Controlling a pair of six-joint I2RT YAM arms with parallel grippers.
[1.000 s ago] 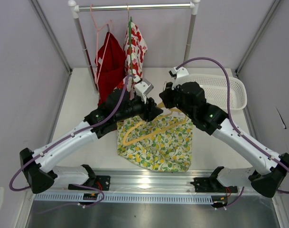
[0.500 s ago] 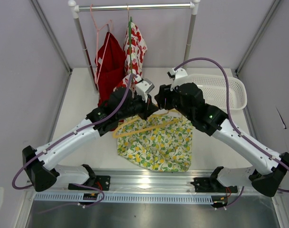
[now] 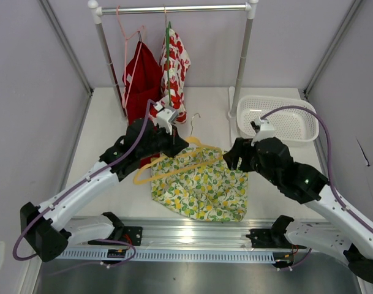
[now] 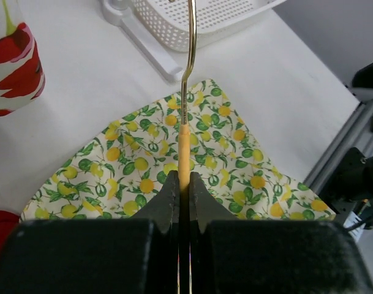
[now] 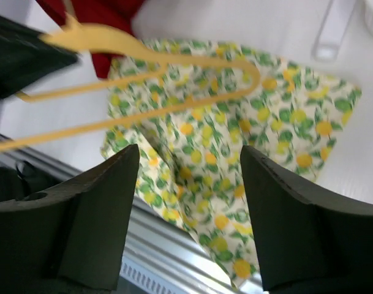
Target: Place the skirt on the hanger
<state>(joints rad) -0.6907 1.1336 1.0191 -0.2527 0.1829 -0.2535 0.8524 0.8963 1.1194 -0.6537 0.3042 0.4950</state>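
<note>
White tabletop point(image 3: 113, 116) is carrying the lemon-print skirt point(image 3: 201, 190), which is lying flat mid-table. Left gripper point(image 4: 184, 179) is clenching the yellow-tan hanger point(image 4: 184, 150) by its neck above the cloth. Right gripper point(image 5: 189, 177) is hovering spread and empty. Likely best: pinching a skirt edge while holding the hanger level, avoiding the basket point(image 3: 277, 100) and rack post point(image 3: 243, 61) behind. Open table is showing on the left.

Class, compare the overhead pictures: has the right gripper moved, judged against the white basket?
Yes. The right gripper has drawn back toward the near edge of the table, from level with the white basket to nearer than it, off the hanger.
</note>
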